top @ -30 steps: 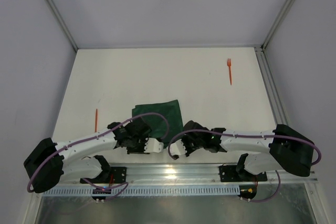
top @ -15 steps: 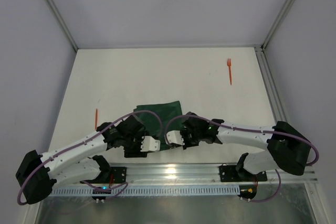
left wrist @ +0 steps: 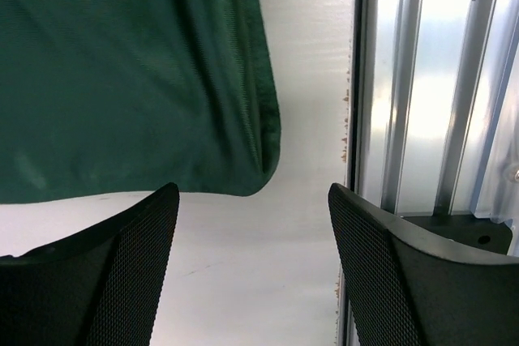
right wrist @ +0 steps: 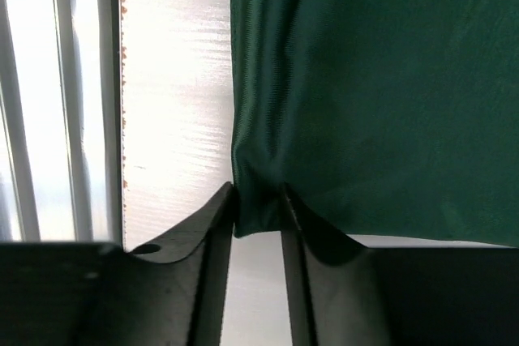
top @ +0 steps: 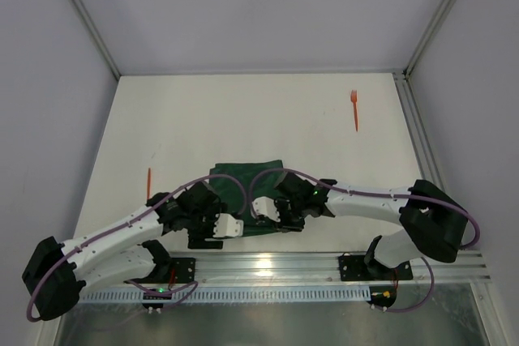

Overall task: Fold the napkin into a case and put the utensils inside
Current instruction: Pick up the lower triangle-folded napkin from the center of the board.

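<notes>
The napkin [top: 263, 177] lies folded at the near table edge, squarish, directly ahead of both arms, which are equally near. The left gripper [left wrist: 253, 200] stands wide open, with the cloth's corner just beyond its fingertips and untouched. The right gripper [right wrist: 258, 200] has its jaws narrowly flanking the other near corner; whether they pinch it cannot be told.

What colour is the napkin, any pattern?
Plain dark green napkin, no pattern; clearest in the right wrist view.

A white surface [top: 243, 119] lies between pale grey walls [top: 259, 6]; a ribbed metal rail [top: 268, 263] runs left to right along its near edge.
</notes>
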Motion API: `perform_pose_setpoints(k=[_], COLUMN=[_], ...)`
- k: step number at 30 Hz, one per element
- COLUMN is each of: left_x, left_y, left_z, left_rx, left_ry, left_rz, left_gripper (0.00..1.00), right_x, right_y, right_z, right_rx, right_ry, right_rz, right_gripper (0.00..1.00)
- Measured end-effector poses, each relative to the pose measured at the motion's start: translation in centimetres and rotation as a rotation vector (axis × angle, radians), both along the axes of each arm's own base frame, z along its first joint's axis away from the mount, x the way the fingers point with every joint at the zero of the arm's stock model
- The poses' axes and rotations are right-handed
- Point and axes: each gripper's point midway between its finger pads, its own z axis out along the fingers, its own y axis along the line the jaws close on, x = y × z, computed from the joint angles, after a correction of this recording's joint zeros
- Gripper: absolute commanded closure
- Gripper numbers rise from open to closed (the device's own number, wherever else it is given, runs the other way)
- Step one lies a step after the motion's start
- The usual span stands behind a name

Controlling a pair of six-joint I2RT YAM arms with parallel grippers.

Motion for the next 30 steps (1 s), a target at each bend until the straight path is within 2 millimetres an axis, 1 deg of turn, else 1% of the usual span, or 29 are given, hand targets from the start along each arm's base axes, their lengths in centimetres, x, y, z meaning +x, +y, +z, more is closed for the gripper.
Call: perform_pose_setpoints(k=[1,4,7,9,11,12,14,15,16,17,18,19,21,23,25,30], left_x=[-0.2,-0.7,-0.9,-1.0,-1.1,-1.1,-1.2,-1.3,-1.4,-1.5,-1.5,-1.6,-1.6,-1.7,-1.7,-2.1], left_y=[0.1,0.4,0.3,0.0,-0.3,-0.5,-0.8,-0.8,-0.9,-0.9,-0.9,-1.0,-1.0,-1.0,-1.0,-1.2], left_z=[-0.4,-1.3,-1.6,-1.4,-1.1,-1.0,-0.9,-0.9,-0.8,-0.8,-0.9,-0.9,-0.9,-0.9,-1.0,-1.4], left_rx=[0.014,0.048,0.049,0.036,0.021,0.012,0.001,-0.002,-0.007,-0.009,-0.009,-0.011,-0.011,-0.010,-0.009,0.000], left_ry=[0.008,0.028,0.043,0.052,0.058,0.060,0.069,0.074,0.079,0.082,0.085,0.087,0.090,0.093,0.097,0.116], left_rz=[-0.013,-0.042,-0.051,-0.053,-0.055,-0.057,-0.062,-0.064,-0.066,-0.068,-0.069,-0.070,-0.072,-0.076,-0.082,-0.119], left_gripper=[0.24,0.29,0.29,0.29,0.29,0.30,0.30,0.30,0.30,0.31,0.31,0.31,0.31,0.32,0.32,0.31], right_x=[0.0,0.0,0.1,0.3,1.1,2.0,4.6,6.9,8.5,10.6,12.2,13.4,16.0,17.9,18.9,20.2], right_y=[0.0,0.2,0.7,1.3,1.7,1.8,1.5,0.6,0.0,-1.0,-1.7,-2.1,-2.5,-2.6,-2.6,-2.0], right_z=[0.0,0.3,1.5,3.3,5.5,6.7,8.7,9.6,10.0,10.1,10.0,9.8,9.2,8.2,7.0,4.2], right_rx=[0.001,0.010,0.057,0.128,0.215,0.262,0.343,0.384,0.403,0.413,0.412,0.408,0.401,0.399,0.391,0.352], right_ry=[0.003,0.009,0.003,-0.015,-0.039,-0.045,-0.046,-0.033,-0.022,0.000,0.025,0.051,0.114,0.164,0.206,0.279], right_rz=[-0.004,-0.023,-0.051,-0.085,-0.157,-0.225,-0.393,-0.525,-0.617,-0.745,-0.843,-0.913,-1.045,-1.140,-1.206,-1.290], right_gripper=[0.59,0.55,0.53,0.48,0.45,0.45,0.48,0.50,0.51,0.52,0.53,0.53,0.53,0.54,0.54,0.53])
